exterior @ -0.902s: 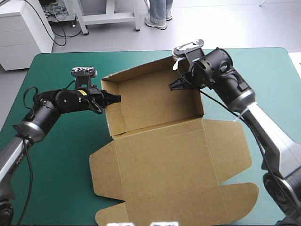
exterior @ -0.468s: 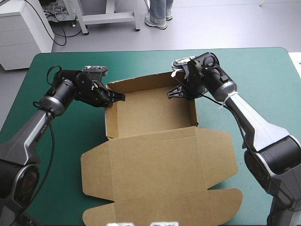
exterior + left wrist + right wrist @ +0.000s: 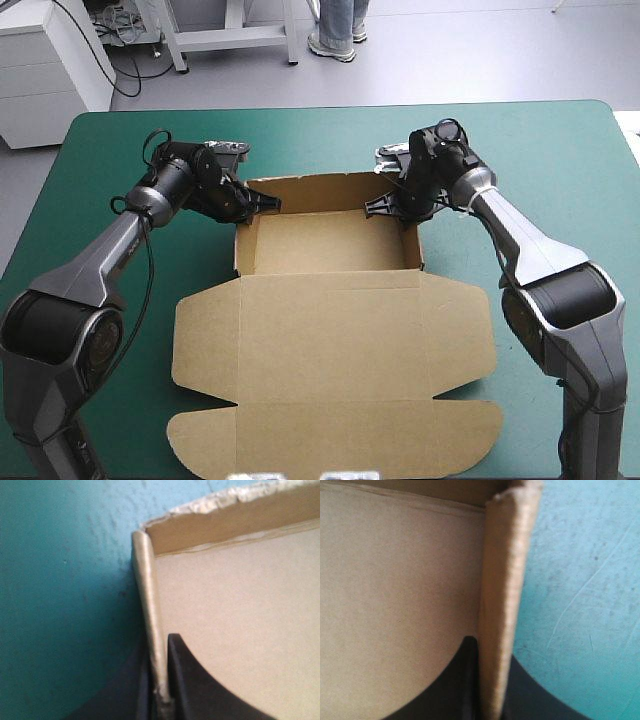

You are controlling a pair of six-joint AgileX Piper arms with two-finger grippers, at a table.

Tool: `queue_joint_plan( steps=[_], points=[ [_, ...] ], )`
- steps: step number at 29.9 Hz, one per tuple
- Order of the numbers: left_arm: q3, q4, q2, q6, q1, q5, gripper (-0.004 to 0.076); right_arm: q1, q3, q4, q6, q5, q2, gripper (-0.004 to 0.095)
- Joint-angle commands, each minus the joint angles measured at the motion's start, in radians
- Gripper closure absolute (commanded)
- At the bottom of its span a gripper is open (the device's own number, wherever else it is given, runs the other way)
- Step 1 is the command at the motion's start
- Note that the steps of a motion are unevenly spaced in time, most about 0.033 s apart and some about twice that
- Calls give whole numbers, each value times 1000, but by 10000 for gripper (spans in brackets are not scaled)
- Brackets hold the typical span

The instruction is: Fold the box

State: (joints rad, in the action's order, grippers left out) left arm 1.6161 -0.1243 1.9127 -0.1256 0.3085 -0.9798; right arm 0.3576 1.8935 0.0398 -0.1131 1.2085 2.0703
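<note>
The brown box lies mid-table as an open tray with its walls raised at the far end and its lid flat toward the near edge. My left gripper is shut on the box at the tray's far left corner; the left wrist view shows the wall's edge pinched between the black fingers. My right gripper is shut on the box at the far right corner. In the right wrist view the folded wall stands between the fingers, with the tray's floor to one side.
The teal-green cover shows all around the box, widest at the far corners and along the right side. The lid's rounded flaps reach close to the table's near edge.
Both grippers have carried the box's far wall downward. The tray, tilted earlier, now sits square and level, and the arms have drawn closer together.
</note>
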Motion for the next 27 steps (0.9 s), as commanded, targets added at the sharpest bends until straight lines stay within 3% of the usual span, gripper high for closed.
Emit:
queue_joint_plan(
  steps=[1,6,9,14,19,27],
  points=[
    [9,29,13,38,30,4,731,2,26,0,67,-45,-23,925],
    [9,68,23,38,57,9,714,2,37,0,75,-23,-21,918],
    [22,70,21,40,57,-21,648,2,65,0,81,-1,-21,861],
    [72,70,21,42,55,-102,496,2,156,9,81,43,-21,648],
    [141,70,20,33,55,-171,427,2,212,32,81,43,-23,466],
    [281,85,20,-4,55,-277,425,2,215,52,81,43,-23,450]
  ],
)
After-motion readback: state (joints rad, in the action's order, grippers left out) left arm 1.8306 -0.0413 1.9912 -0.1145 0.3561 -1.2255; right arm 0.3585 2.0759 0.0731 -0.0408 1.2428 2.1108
